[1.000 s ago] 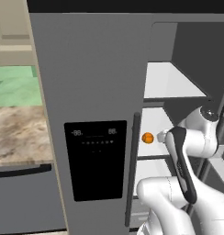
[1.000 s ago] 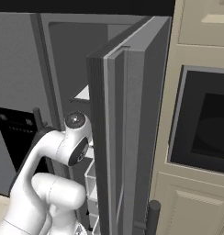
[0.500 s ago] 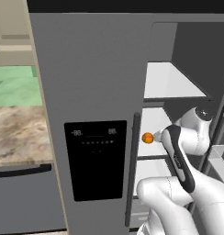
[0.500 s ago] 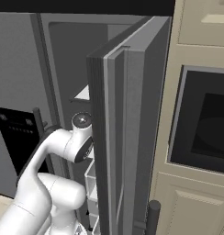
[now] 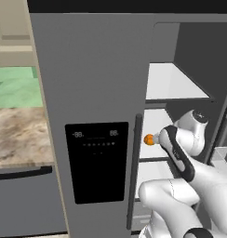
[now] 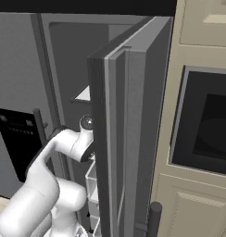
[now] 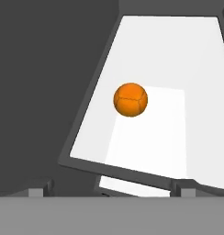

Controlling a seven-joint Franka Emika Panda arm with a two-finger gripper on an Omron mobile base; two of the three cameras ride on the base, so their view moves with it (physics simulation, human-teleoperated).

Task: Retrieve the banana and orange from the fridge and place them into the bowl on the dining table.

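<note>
I see the orange [image 7: 130,99] just above centre of my hand view: a small, round, bright-orange ball with faint seam lines, sitting on a white fridge shelf [image 7: 178,64]. From the left base view the orange [image 5: 149,139] peeks out at mid-frame, just right of the fridge [image 5: 94,93] door's dark handle [image 5: 134,172], beside the arm's wrist. The gripper [image 7: 109,190] hangs back from the orange with jaws spread wide, holding nothing.

orange [image 5: 149,139] only slightly hidden behind gripper, fridge [image 5: 96,93] cropped at top edge
</note>
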